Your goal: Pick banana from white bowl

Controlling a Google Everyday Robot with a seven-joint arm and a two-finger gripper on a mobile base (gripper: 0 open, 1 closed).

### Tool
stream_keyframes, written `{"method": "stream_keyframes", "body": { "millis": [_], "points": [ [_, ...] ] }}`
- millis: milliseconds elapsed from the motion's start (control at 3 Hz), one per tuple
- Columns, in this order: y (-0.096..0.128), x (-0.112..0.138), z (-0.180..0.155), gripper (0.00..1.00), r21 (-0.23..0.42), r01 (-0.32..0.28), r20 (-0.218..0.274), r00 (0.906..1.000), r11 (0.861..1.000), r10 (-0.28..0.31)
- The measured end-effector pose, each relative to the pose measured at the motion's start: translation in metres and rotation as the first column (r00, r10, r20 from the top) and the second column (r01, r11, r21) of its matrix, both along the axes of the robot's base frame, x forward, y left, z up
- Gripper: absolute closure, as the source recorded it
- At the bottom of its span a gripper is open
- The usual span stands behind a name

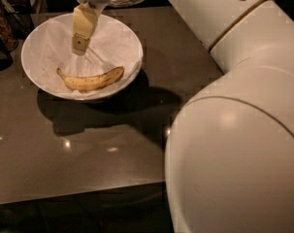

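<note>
1 banana [90, 80] lies in 1 bowl [123, 39], upper left on the counter [88, 154]. 1 hand [79, 44] hovers above it; whether it is open or closed cannot be told.

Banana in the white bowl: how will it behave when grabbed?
The banana is brown-speckled, so probably soft; a hard squeeze may bruise it. Its curve could let it rock or pivot. The crinkled paper lining the white bowl may shift with it. The gripper hangs over the bowl, apart from the banana.
</note>
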State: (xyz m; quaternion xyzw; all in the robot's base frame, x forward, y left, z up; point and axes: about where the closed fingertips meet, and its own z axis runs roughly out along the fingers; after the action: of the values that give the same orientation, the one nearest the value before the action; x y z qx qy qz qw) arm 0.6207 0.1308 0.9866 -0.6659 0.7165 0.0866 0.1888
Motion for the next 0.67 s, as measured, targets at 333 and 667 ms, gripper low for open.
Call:
{"method": "stream_keyframes", "body": {
  "millis": [333, 667],
  "points": [
    [-0.0027, -0.0111, -0.0179, 0.19, -0.019, 0.019, -0.038, 0.9991, 1.000, -0.019],
    [-0.0060, -0.0117, -0.0278, 0.20, -0.054, 0.011, -0.033, 0.9994, 0.998, -0.013]
  ]
}}
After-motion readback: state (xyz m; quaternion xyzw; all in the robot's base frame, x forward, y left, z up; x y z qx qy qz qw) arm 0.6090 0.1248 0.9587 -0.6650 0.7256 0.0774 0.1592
